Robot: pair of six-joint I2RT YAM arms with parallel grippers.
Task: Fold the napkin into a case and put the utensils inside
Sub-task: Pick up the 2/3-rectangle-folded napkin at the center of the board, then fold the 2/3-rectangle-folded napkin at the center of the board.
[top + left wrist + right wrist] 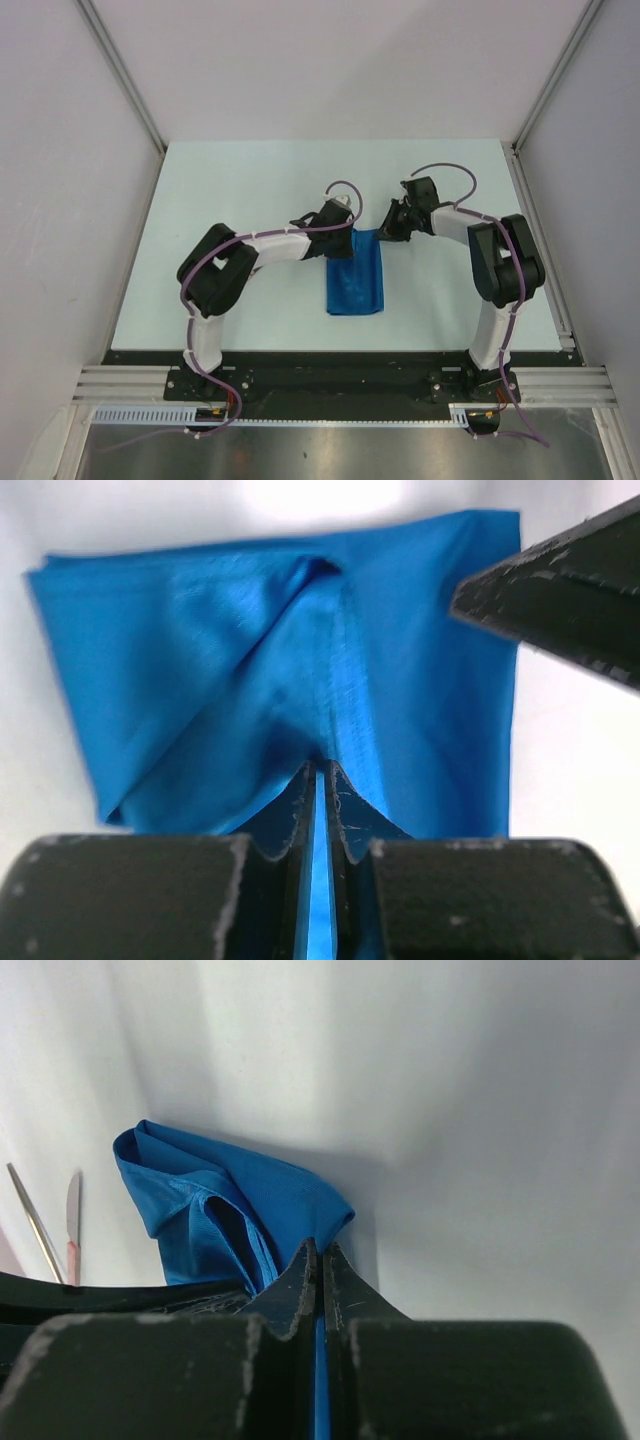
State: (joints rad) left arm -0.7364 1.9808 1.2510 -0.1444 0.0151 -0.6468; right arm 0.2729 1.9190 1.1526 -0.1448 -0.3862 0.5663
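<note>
Together, left gripper (320, 775) and right gripper (318, 1255) each clamp their fingers on the far edge of the folded napkin (355, 278).

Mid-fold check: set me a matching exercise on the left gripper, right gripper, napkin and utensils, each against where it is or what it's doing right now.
Things:
1. left gripper
2. right gripper
3. napkin
4. utensils

States:
A. lying on the table, apart from the cloth, not held
B. shut on the cloth's far end, right side
C. blue, folded into a narrow oblong
D. shut on the cloth's far end, left side

Pairs: 1-D, 2-B, 3-C, 4-A
</note>
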